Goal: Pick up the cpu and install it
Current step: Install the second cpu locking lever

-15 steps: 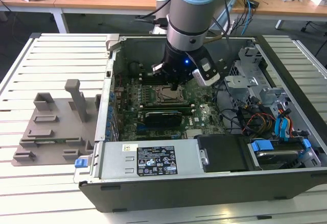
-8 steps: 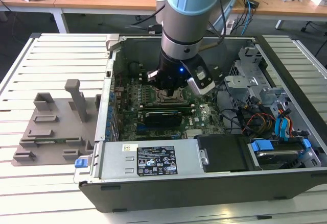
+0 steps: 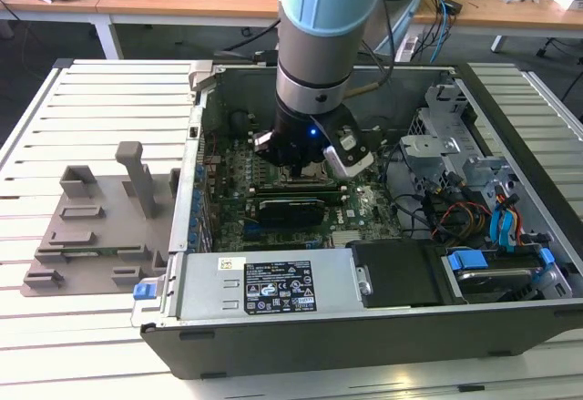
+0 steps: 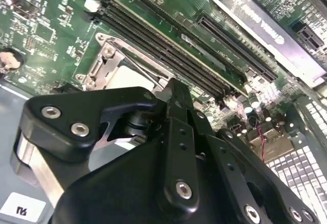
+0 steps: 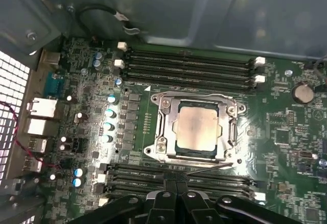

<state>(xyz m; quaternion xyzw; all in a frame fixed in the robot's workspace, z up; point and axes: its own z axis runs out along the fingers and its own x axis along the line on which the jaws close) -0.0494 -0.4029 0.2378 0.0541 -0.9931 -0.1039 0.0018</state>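
Gripper (image 3: 305, 165) hovers above cpu (image 5: 199, 127) — seated in socket (image 5: 162, 127).

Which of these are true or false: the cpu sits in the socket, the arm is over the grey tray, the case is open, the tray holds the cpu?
1. The cpu sits in the socket frame. True.
2. The arm is over the grey tray. False: it reaches into the case, above the motherboard.
3. The case is open. True.
4. The tray holds the cpu. False: it is in the socket.
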